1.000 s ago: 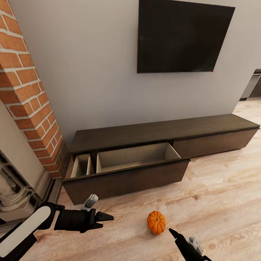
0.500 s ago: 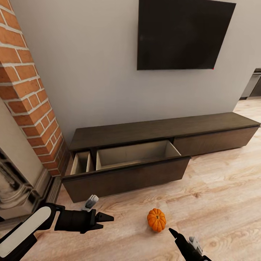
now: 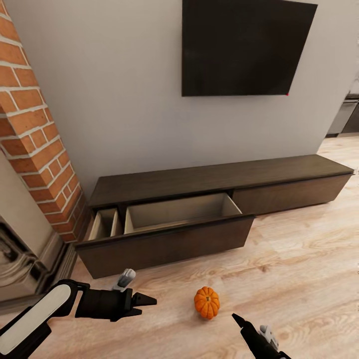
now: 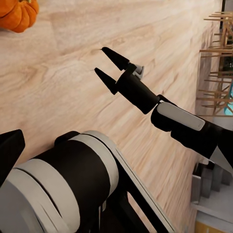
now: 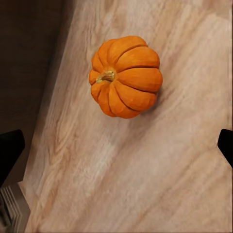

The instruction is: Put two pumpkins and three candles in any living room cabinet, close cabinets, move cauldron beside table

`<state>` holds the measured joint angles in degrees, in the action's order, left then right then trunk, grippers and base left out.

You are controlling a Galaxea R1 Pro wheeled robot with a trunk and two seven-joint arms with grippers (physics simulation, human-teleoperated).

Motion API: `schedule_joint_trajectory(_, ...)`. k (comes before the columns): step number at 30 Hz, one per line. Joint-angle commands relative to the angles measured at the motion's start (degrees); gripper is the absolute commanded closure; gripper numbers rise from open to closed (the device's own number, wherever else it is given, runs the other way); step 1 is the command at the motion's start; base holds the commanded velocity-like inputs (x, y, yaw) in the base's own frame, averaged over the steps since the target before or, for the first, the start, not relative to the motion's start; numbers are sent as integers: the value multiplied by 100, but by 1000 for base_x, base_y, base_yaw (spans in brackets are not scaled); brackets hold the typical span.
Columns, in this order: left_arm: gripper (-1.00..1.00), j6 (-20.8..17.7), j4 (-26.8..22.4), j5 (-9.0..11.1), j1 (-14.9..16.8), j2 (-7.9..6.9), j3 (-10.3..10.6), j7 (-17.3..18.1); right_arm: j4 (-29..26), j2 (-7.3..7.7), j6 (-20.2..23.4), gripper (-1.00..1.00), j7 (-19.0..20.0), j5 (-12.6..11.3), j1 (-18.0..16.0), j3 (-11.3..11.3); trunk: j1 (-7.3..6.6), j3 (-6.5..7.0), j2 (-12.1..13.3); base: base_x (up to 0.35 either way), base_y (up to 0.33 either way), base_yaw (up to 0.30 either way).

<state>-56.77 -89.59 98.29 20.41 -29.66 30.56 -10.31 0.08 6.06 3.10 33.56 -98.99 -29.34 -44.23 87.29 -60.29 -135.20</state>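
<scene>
Camera shifted; pumpkin [image 3: 207, 302] on floor [image 3: 299, 279], right hand [image 4: 109, 66] spread.

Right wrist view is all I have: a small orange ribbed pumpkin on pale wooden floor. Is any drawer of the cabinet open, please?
Observer: Yes. In the head view the wide drawer of the long dark-brown wooden cabinet stands pulled out; the part of its beige inside that shows holds nothing.
Operator: Where is the pumpkin relative to that drawer?
Observer: The small orange ribbed pumpkin lies on the floor in front of the drawer's front panel, apart from it.
Operator: And my right gripper?
Observer: The left wrist view shows the right gripper with its two fingers apart, holding nothing.
</scene>
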Motion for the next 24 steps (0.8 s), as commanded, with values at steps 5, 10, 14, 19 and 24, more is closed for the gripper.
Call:
schedule_joint_trajectory(5, -100, 2, -6, 60, 6, -5, 11, -59, -4, -7, 33, -100, 18, -59, -2, -33, -1, -5, -2, 42, -186, 0)
schedule_joint_trajectory(10, -100, 1, -6, 65, 6, -5, 33, -59, -13, -22, 33, -100, -25, -59, -2, -40, -1, -5, -2, 89, -29, 104)
schedule_joint_trajectory(14, -100, -1, -6, 66, 6, -5, 54, -53, -16, -18, 33, -100, -52, -57, -2, -41, -1, -5, -2, 22, -4, 240)
schedule_joint_trajectory(19, -100, -1, -6, 67, 6, -5, 59, -54, -5, -17, 33, -100, -72, -51, -2, -42, -1, -5, -2, -27, -1, 275)
schedule_joint_trajectory(24, -100, 7, -6, 54, 6, 1, 152, -72, 0, -4, 27, -100, -70, -50, -2, -42, -1, -5, -2, -4, -17, 281)
